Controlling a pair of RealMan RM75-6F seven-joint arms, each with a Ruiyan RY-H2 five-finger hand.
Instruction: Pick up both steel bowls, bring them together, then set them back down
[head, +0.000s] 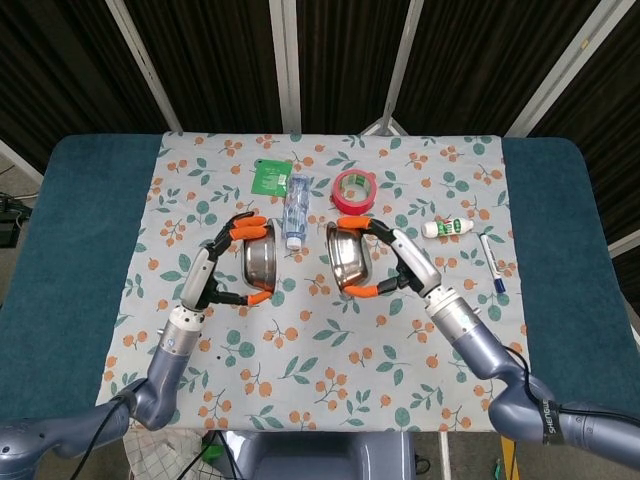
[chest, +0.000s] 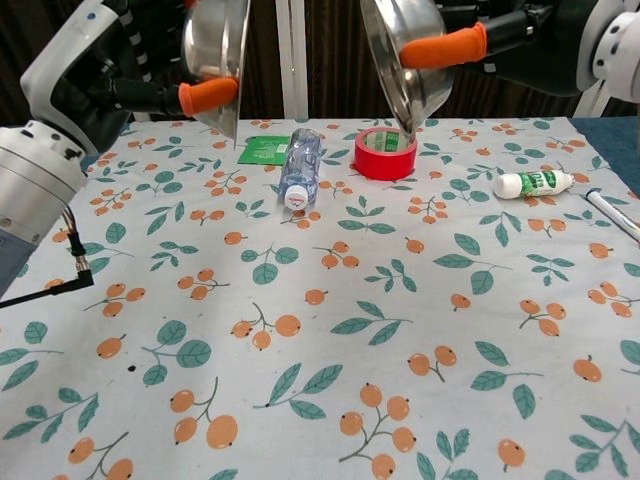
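lab: curtained robot table (head: 60, 250)

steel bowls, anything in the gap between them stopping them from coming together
Nothing visible. The left bowl and right bowl are held up facing each other with open air between; the water bottle lies on the cloth behind the gap.
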